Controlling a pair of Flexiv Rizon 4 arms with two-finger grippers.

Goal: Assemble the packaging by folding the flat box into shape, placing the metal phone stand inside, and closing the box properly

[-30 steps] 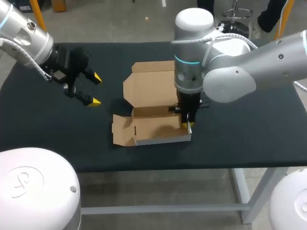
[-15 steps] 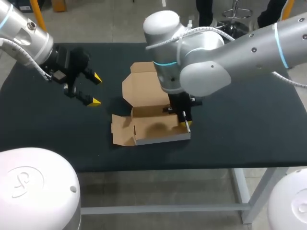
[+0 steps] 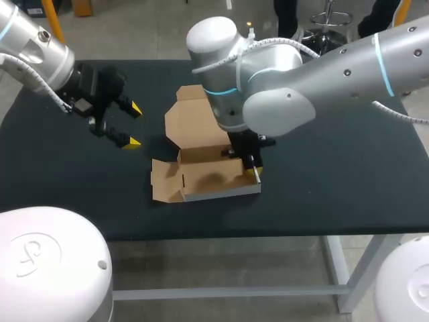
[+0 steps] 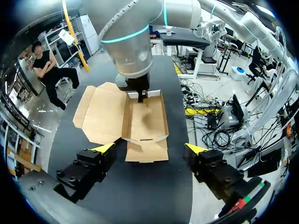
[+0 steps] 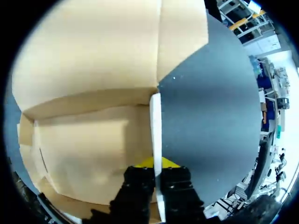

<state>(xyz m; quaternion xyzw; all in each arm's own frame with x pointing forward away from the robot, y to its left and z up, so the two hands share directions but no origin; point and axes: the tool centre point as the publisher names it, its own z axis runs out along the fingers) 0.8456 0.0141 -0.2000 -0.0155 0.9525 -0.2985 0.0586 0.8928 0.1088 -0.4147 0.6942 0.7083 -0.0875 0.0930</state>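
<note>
Your right claw [image 3: 255,172] is closed on the box [image 3: 211,176], pinching the thin right side wall [image 5: 156,126] between its fingers. Your left claw [image 3: 135,125] hangs open above the tabletop [image 3: 335,174], well to the left of the box and touching nothing. The box sits near the middle of the tabletop, half formed. Its tray faces up with its long axis running left to right across your view. The lid [image 3: 194,124] is hinged on the far long edge and lies open, pointing away from you. The left end flap [image 3: 164,182] is splayed outward and not tucked in. The main risk I see is that nothing else pins the light cardboard. Any sideways pull from the right claw would likely drag or swivel the whole box rather than fold the wall. A twist could also crease or tear the wall at its corner. The loose left flap may let the tray spring flat again. I cannot find the metal phone stand in any view, so locate it before you plan the loading step.
</note>
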